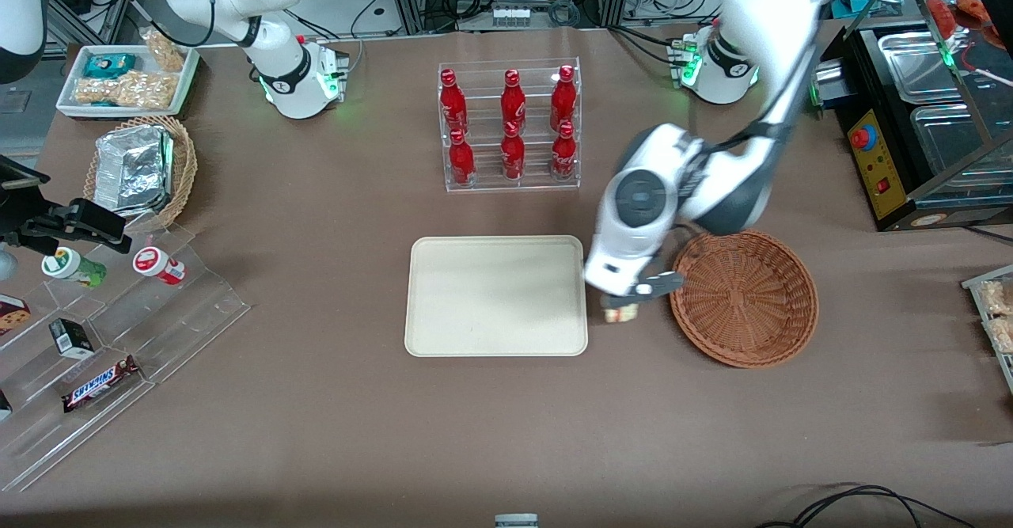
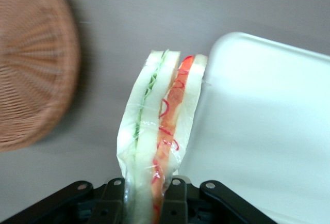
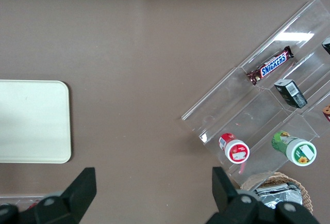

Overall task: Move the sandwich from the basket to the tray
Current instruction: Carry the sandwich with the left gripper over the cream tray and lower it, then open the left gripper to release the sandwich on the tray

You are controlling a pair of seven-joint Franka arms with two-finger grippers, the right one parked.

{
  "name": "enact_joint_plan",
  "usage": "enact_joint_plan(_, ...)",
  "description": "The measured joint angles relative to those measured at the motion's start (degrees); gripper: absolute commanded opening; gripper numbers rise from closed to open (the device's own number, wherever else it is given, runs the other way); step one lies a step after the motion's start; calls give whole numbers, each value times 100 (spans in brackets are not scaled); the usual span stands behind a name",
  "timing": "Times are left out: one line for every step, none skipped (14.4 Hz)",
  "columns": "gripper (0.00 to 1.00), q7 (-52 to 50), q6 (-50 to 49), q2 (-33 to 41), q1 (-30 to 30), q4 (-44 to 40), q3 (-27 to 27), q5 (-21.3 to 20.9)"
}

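Sandwich [image 2: 160,131] pinched between the fingers [image 2: 175,203] of the gripper [image 1: 625,300], held aloft over bare bench [image 1: 506,433] in the gap between basket [image 1: 744,298] and tray [image 1: 496,296], just off the tray's edge nearest the basket. Clear of the basket already, not yet over the tray. Best carried on sideways toward the parked arm's end of the bench until well inside the tray's rim, not merely across the edge, since a wedge set on the low rim would likely tip off. Kept level and high enough for the hanging tip to pass over the rim. Lowered only once centred, near to touching the tray before letting go, as the soft bread and loose wrap would probably flop if dropped. Grip kept light but firm meanwhile.
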State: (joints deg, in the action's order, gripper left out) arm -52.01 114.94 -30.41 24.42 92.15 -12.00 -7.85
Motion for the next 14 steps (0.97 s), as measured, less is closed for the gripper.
enact_joint_plan(6,3,30,-333,199,-323,3,-12)
enact_joint_plan(6,-5,48,-657,378,-664,5,-15)
enact_joint_plan(6,-42,52,-960,534,-1026,7,-14)
enact_joint_plan(6,-111,52,-1222,669,-1363,9,-15)
enact_joint_plan(6,-198,51,-1444,786,-1651,12,-15)
enact_joint_plan(7,-291,50,-1654,891,-1929,13,-15)
enact_joint_plan(10,-348,49,-1829,977,-2155,15,-15)
enact_joint_plan(14,-377,43,-1975,1054,-2335,16,-15)
enact_joint_plan(21,-385,35,-2090,1123,-2455,19,-17)
enact_joint_plan(35,-388,32,-2176,1187,-2527,21,-24)
enact_joint_plan(61,-396,32,-2234,1235,-2564,26,-30)
enact_joint_plan(100,-401,52,-2267,1260,-2586,33,-32)
enact_joint_plan(100,-414,121,-2284,1268,-2606,37,-32)
enact_joint_plan(100,-465,211,-2288,1268,-2627,45,-32)
